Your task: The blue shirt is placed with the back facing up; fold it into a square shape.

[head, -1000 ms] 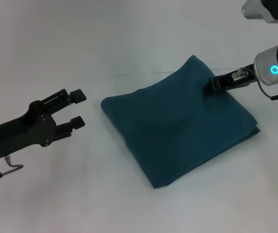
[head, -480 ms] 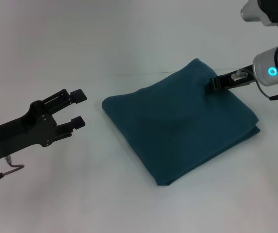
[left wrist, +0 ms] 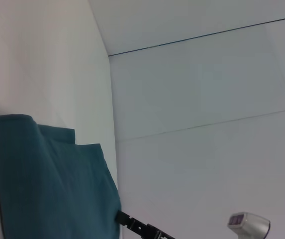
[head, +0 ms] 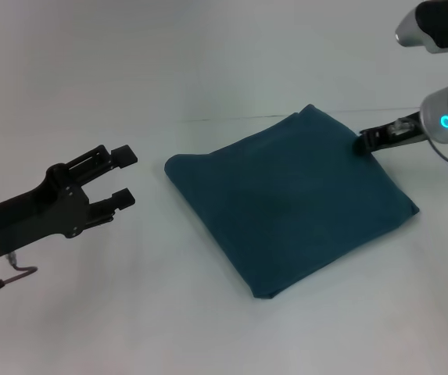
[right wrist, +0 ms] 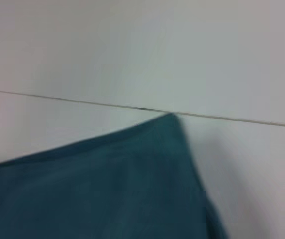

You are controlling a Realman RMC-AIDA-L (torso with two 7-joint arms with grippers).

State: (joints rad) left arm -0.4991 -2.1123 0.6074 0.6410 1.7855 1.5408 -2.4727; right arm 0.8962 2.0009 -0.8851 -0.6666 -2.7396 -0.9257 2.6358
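The blue shirt [head: 286, 203] lies folded into a flat, roughly square packet, plain side up, on the white table; it also shows in the left wrist view [left wrist: 47, 184] and the right wrist view [right wrist: 107, 194]. My right gripper [head: 362, 143] sits at the shirt's far right edge, just off the fabric, and also appears far off in the left wrist view [left wrist: 132, 224]. My left gripper [head: 126, 176] hovers open and empty to the left of the shirt, a short gap away from its left corner.
The white table [head: 208, 328] spreads around the shirt on all sides. A thin seam line [head: 231, 119] runs across it behind the shirt. A cable [head: 8, 280] hangs under the left arm.
My right gripper has drawn back to the right, off the shirt's far corner. That raised corner has dropped flat. The left arm has stayed still.
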